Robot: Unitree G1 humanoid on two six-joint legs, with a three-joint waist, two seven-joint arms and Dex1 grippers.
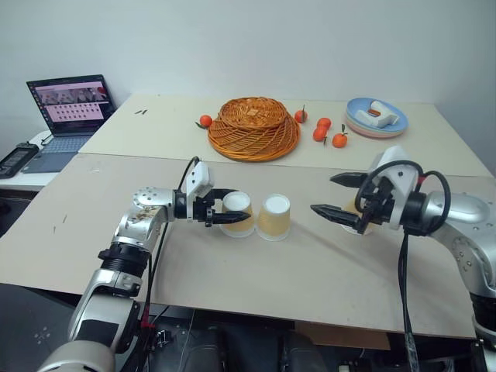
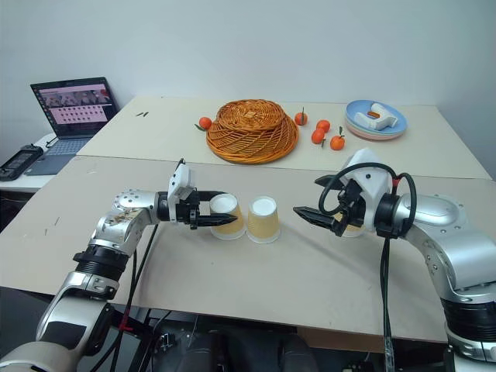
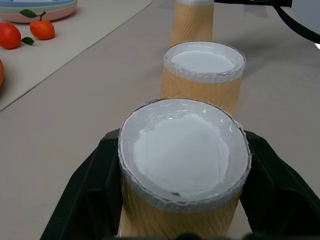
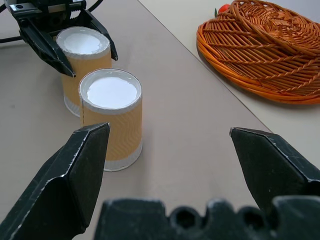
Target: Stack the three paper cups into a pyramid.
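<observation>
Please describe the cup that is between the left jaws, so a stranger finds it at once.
On the near tan board, in front of the wicker basket, two upside-down paper cups stand side by side. The cup is the one toward the laptop; unlike its neighbour, the left gripper brackets it with black jaws.

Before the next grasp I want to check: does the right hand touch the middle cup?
Apart. In the left eye view, bare table shows between the open right hand and the middle cup.
</observation>
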